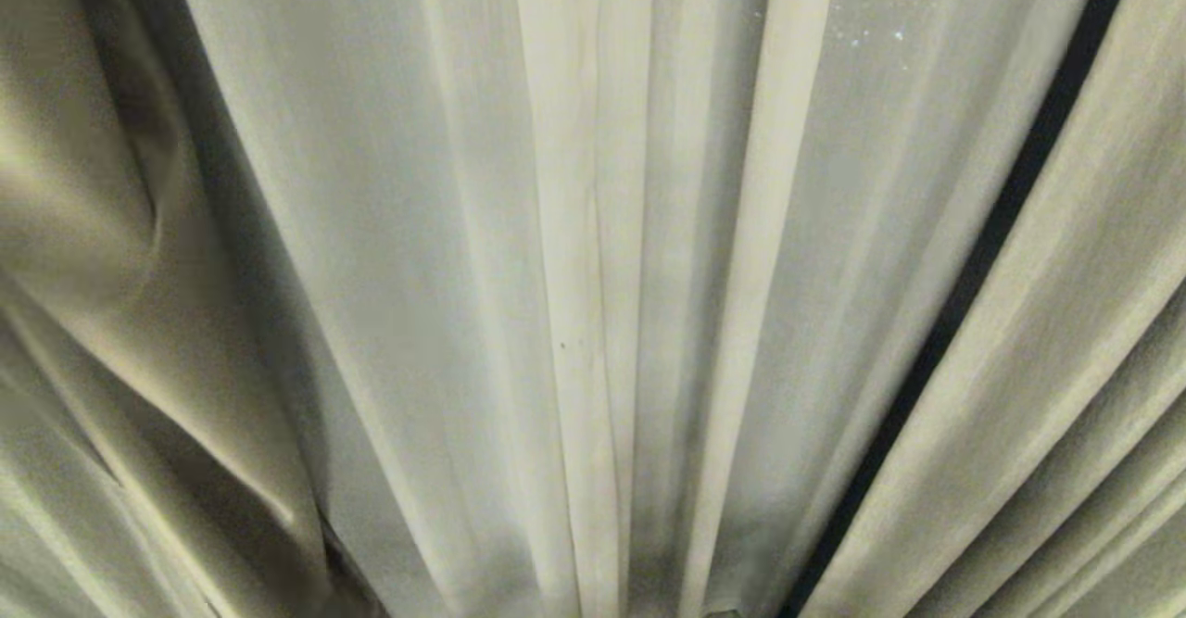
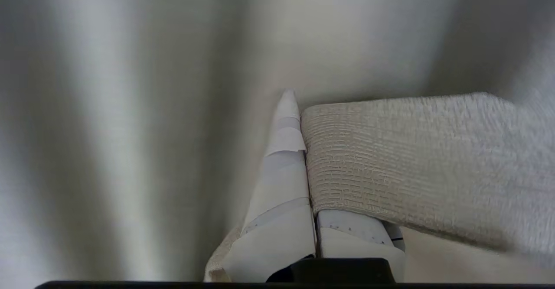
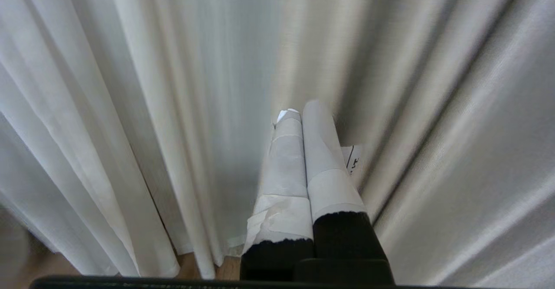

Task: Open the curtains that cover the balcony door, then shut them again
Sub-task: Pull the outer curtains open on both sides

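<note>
The left gripper (image 2: 299,124) is clenched on a fold of the curtains (image 2: 412,163), the woven hem draped over one taped finger (image 2: 282,185). The right gripper (image 3: 299,115) is pressed closed on nothing, close before the pleats (image 3: 173,85). Beyond, the curtains (image 1: 417,229) fill the head view (a thin dark gap (image 1: 1001,220) parts the two panels on the right).
</note>
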Robot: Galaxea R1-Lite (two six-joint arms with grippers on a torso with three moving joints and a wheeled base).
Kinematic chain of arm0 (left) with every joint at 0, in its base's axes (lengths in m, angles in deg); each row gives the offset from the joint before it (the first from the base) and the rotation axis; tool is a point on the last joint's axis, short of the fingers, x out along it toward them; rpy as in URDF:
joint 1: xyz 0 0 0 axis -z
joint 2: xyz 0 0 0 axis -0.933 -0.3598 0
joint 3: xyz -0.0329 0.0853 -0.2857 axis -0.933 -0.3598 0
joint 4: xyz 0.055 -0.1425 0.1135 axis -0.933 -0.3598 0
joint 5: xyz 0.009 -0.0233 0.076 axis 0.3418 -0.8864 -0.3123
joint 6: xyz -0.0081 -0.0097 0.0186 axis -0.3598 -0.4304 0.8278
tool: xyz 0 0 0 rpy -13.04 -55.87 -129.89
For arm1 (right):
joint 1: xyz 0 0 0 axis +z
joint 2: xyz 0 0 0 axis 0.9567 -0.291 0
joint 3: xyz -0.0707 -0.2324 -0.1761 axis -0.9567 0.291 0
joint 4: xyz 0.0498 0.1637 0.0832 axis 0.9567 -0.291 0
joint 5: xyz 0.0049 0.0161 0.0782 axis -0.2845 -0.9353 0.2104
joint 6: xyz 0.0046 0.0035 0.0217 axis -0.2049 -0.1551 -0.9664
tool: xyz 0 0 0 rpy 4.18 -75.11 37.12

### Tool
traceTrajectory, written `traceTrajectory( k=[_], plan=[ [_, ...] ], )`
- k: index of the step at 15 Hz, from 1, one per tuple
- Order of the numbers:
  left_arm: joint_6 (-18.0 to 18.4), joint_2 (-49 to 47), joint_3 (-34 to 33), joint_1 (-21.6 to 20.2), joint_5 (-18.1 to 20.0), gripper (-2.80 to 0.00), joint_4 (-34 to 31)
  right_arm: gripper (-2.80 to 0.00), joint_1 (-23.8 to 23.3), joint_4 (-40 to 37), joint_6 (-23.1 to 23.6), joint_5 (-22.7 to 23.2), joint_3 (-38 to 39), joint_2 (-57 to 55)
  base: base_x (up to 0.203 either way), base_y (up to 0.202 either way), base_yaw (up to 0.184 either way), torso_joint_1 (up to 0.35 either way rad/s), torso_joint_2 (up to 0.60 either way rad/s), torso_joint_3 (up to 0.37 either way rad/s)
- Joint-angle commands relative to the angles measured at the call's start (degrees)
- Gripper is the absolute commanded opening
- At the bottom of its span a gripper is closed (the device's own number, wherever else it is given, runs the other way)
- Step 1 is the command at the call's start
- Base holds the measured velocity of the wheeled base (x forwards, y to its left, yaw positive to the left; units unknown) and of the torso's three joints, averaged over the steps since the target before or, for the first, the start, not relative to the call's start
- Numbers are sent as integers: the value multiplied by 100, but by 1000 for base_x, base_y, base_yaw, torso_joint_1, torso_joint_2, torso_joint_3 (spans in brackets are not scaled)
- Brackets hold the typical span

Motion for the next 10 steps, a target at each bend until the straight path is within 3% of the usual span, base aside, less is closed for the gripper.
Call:
traceTrajectory(
  k=[1,4,5,10],
  plan=[
    [-11,476,-329,338,6,-280,13,-280,2,2,4,3,1,-9,0,0,0,0,0,0],
    [-24,832,-691,662,9,-280,21,-280,2,2,4,3,1,-9,0,0,0,0,0,0],
    [-41,963,-855,754,6,0,27,-280,2,-5,4,3,1,-9,0,0,0,0,0,0],
    [-83,1476,-1182,987,9,0,-37,-280,2,2,4,3,1,-9,0,0,0,0,0,0]
  ],
)
